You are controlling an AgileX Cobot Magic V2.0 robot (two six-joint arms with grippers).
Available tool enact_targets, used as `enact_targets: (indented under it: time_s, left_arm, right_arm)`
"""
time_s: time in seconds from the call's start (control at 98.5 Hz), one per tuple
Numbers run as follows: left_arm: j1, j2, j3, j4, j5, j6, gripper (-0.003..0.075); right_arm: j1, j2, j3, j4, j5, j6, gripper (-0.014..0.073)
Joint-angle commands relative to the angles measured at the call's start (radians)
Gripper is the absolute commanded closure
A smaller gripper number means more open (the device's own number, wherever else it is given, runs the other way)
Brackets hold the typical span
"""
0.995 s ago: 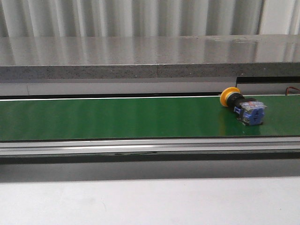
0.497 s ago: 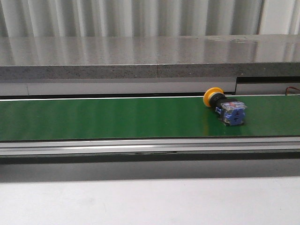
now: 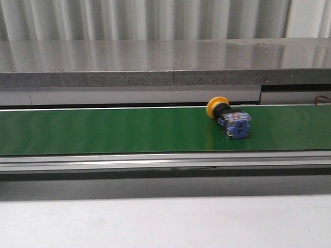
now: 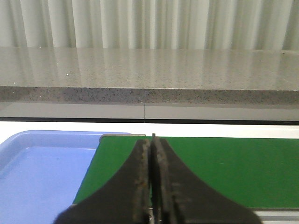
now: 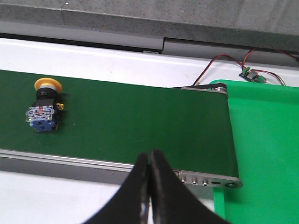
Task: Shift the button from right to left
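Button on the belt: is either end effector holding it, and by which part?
Nothing is held. The button lies free on the green belt; the left end effector and right end effector are both shut on nothing.

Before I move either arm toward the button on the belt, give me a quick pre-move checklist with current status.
1. Button in sight, lying on its side on the green belt: ok.
2. Left gripper open for a grasp: not ok, fingers shut together.
3. Right gripper open: not ok, shut and empty.
4. Button free of both grippers: ok, neither touches it.
5. Blue tray at the belt's left end ready to receive: ok, visible part bare.
6. Belt stopped: not ok, still running.
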Motion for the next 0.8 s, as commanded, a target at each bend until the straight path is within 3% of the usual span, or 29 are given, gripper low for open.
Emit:
enact_targets:
  time_s: [0.0,0.345,0.792]
  left_arm:
    - [-0.007,-0.036,0.007,-0.007,-0.085,-0.011,0.074]
    - [-0.007,0.028,-0.132,-0.061,-0.054,-0.011,0.074]
    - [-0.007,0.426,-0.538,-0.071,0.356,-0.011,0.074]
  right_arm:
    - [0.0,0.001,-0.026,0.018,-0.066,-0.011,0.0661]
    - [0.0,0.001,-0.026,0.018,-0.066,-0.011,0.0661]
    - [0.0,0.001,-0.026,0.018,-0.066,-0.011,0.0661]
